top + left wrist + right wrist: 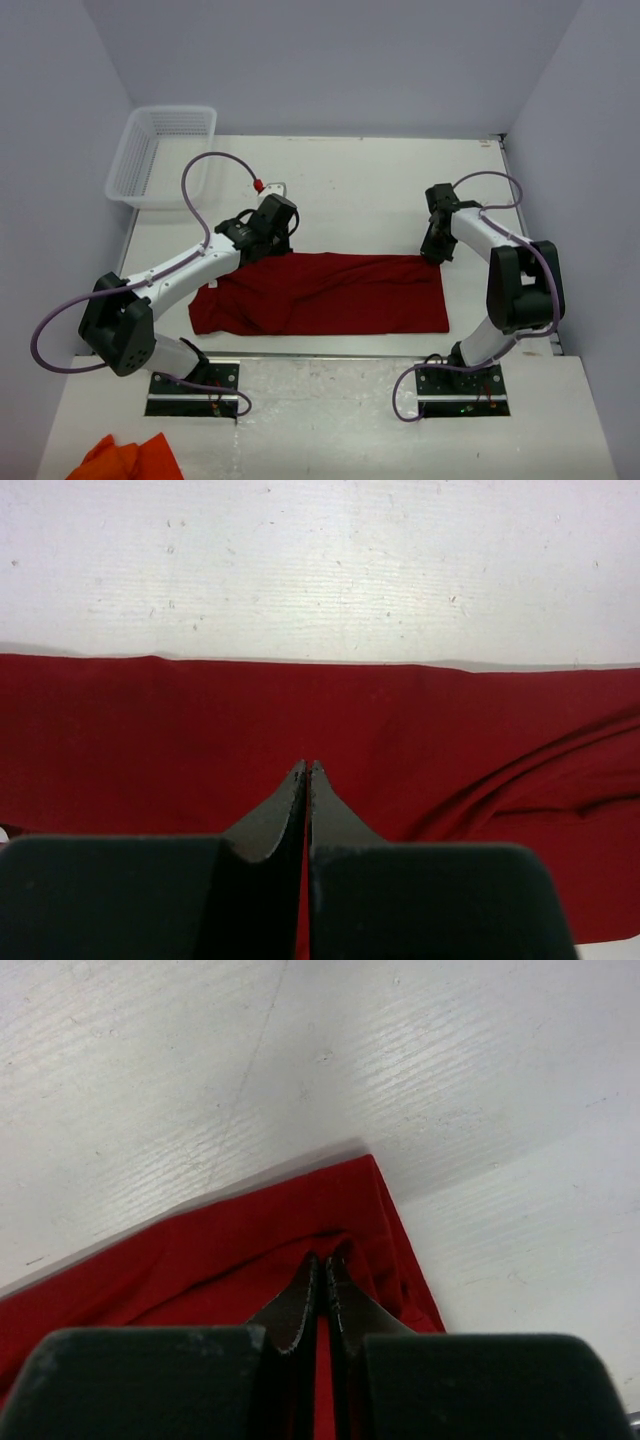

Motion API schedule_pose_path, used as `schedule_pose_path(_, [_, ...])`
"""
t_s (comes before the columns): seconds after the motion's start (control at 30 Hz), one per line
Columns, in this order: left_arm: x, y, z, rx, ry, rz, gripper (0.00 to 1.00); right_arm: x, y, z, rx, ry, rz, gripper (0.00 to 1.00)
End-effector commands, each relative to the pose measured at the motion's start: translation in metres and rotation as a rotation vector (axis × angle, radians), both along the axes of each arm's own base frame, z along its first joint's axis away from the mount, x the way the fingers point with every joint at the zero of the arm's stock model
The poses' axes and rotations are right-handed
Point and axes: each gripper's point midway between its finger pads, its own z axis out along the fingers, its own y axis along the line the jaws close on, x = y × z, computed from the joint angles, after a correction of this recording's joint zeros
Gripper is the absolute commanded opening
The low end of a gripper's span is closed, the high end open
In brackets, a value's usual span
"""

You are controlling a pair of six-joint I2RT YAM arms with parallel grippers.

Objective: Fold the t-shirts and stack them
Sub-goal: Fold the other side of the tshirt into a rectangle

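2 white arms (190, 262) — lilac cables (184, 190)

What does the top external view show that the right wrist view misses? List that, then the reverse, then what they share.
Only top external: the whole t-shirt lying as a long band, the left arm and right arm, a white basket at the far left corner, and an orange cloth at the near edge. Only right wrist: the right arm's jaws shut together, pinching fabric at the shirt's corner. Both: the red t-shirt and the white table.
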Motion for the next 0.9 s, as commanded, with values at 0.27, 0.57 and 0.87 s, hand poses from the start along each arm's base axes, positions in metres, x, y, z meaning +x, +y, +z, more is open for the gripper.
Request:
schedule_pose_path(0.27, [0.001,-0.005,-0.001,-0.034,-0.012,-0.020,0.00,0.001,-0.008,0.045,-0.024,-0.187,-0.014,0.00])
schedule_pose_path(0.57, [-0.002,0.000,-0.004,-0.020,-0.010,-0.009,0.00,-0.064,0.053,0.041,0.071,-0.131,0.005,0.06])
schedule_pose_path(0.87, [-0.007,0.001,-0.017,0.000,0.030,-0.019,0.00,-0.119,0.079,0.043,-0.015,-0.205,-0.054,0.45])
